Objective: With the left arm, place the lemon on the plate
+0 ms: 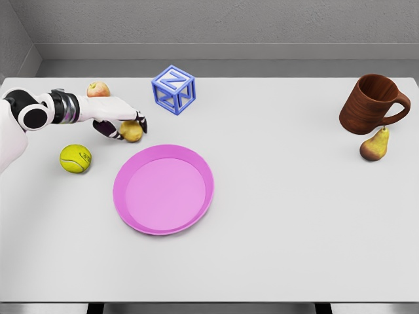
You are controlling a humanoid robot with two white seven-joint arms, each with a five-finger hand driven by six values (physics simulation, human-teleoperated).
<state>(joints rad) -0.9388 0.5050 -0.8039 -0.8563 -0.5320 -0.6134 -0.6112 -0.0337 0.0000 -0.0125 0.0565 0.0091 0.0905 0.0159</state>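
My left hand (pixel 121 123) was curled around the lemon (pixel 131 131) on the desk (pixel 294 209), just behind the plate (pixel 163 189). I judged the grip shallow — fingertips only — so lifting fast might roll it free.

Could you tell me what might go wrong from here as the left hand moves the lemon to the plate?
The left hand grips the lemon mainly from above, so the round fruit might slip and roll. The pink plate has a raised rim that a low carry could catch. The tennis ball lies close by and could be nudged.
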